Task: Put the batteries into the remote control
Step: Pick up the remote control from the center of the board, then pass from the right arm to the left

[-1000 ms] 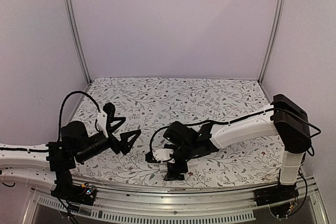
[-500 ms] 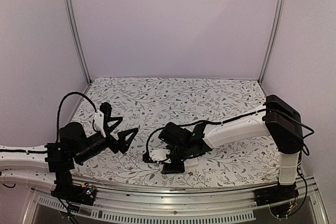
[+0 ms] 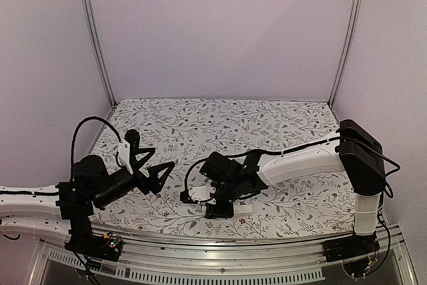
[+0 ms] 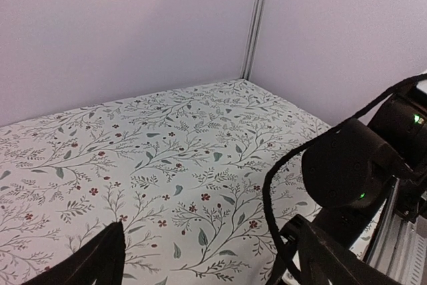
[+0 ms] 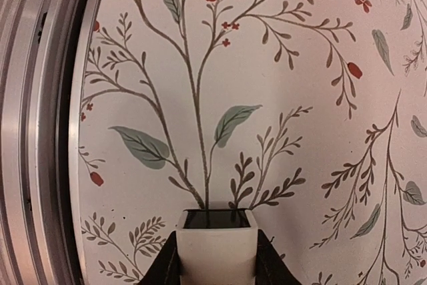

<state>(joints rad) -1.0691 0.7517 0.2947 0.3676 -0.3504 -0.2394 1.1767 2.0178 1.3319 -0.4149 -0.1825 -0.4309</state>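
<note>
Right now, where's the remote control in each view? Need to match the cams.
Top external: partly hidden under the right gripper, lower centre.
Left wrist: not in it; only the right arm shows at the right.
Right wrist: remote control at bottom centre, clamped between the fingers.
Shared landmark: front rail, along the bottom in top external, bottom right in left wrist, left edge in right wrist.

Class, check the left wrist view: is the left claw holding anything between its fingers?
No, the left claw stands open, and only the floral table cover shows in the gap.
</note>
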